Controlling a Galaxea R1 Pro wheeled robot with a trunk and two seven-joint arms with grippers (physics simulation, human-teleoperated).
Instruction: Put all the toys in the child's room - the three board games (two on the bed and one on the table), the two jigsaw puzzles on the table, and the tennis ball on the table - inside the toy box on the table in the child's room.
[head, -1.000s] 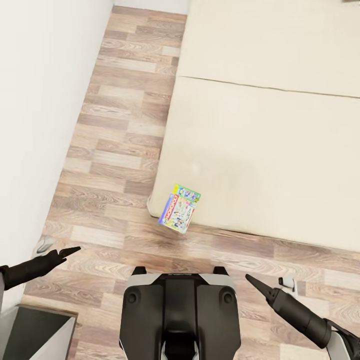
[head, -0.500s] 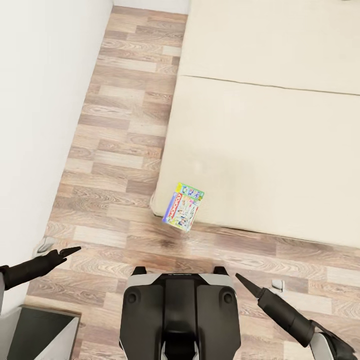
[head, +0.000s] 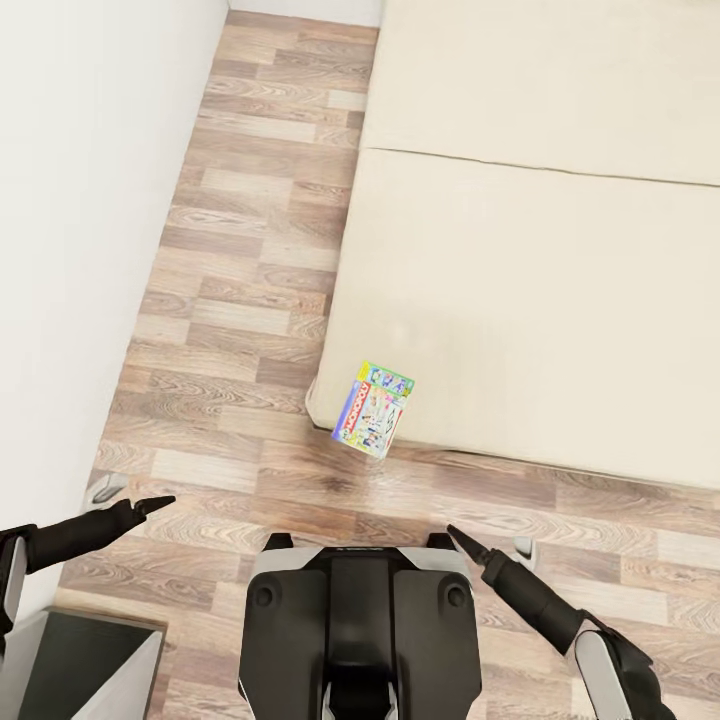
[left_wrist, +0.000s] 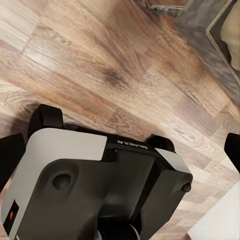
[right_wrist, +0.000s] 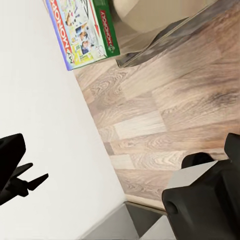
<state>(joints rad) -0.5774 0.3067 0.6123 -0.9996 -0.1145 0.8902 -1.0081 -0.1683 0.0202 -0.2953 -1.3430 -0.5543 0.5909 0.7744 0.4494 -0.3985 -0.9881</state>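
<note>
At the bed (head: 520, 300) near corner, board game (head: 373, 408) overhangs the edge. Approach step; next: reach, grasp. Left gripper (head: 150, 505) and right gripper (head: 462, 541) fingers wide open, empty.

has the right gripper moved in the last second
Yes. In the head view the right gripper has swung inward toward the robot's base; its tip now sits close to the base's front right corner, where earlier it was well clear.

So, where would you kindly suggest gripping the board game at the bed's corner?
Probably the end of the board game that overhangs the near corner of the bed, approached from the floor side nearest the robot: it is flat, and only that edge looks free above and below.
</note>
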